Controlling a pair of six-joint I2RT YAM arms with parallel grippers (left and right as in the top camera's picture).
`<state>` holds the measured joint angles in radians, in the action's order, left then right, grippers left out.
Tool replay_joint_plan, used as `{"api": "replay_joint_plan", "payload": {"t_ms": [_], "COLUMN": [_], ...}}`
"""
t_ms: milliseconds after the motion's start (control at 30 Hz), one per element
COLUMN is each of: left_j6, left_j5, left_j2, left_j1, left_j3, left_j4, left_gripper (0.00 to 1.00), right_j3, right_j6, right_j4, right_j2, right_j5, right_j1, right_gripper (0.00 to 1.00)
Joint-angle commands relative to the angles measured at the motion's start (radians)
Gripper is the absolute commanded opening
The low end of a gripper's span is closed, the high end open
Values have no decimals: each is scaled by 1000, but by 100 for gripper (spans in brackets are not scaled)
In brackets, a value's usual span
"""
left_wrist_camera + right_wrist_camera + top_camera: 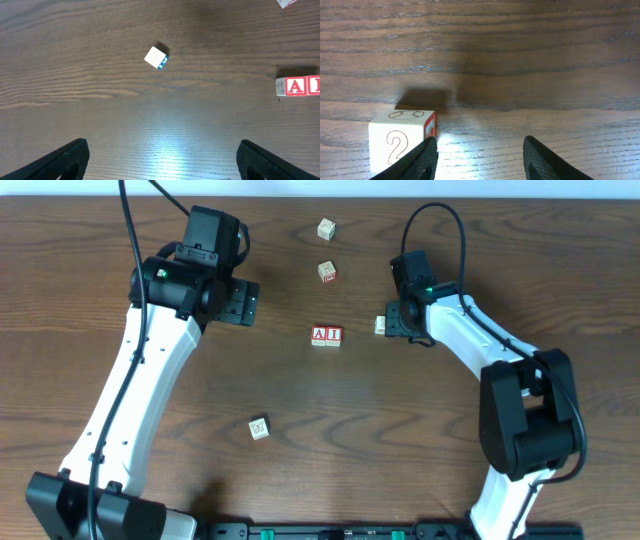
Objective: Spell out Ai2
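Two red-lettered blocks, A [319, 335] and I [334, 335], sit side by side at the table's middle. They also show at the right edge of the left wrist view, A [295, 86] and I [315, 85]. A cream block with an outlined 2 [400, 142] lies just outside the left finger of my right gripper [480, 160], which is open and empty. In the overhead view this block [381, 325] is beside my right gripper [397, 320], to the right of the A and I. My left gripper [162, 162] is open and empty over bare wood, at the upper left in the overhead view [240, 302].
Loose blocks lie at the far middle [327, 228], just nearer [327, 272], and at the near left [259, 428]. A white block with a blue edge [156, 57] lies ahead of the left gripper. Another block shows at the top right corner of the left wrist view [286, 2].
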<state>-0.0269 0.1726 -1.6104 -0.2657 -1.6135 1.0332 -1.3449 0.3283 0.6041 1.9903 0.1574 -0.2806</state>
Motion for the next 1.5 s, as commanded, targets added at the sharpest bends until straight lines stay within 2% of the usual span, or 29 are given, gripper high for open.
{"api": "replay_joint_plan", "payload": {"t_ms": [0, 100, 400, 1467], "left_j6": [-7, -7, -7, -7], "left_j5": [18, 18, 18, 18], "left_j2": [-3, -3, -3, -3], "left_j1": [-2, -2, -2, -2], "left_j3": [2, 2, 2, 2], "left_j4": [3, 3, 3, 3], "left_gripper": [95, 95, 95, 95], "right_j3": [7, 6, 6, 6], "right_j6": [0, -1, 0, 17], "right_j4": [-2, 9, 22, 9], "right_j2": [-42, -50, -78, -32], "right_j5": [12, 19, 22, 0], "right_j1": [6, 11, 9, -30], "right_gripper": [56, 62, 65, 66]}}
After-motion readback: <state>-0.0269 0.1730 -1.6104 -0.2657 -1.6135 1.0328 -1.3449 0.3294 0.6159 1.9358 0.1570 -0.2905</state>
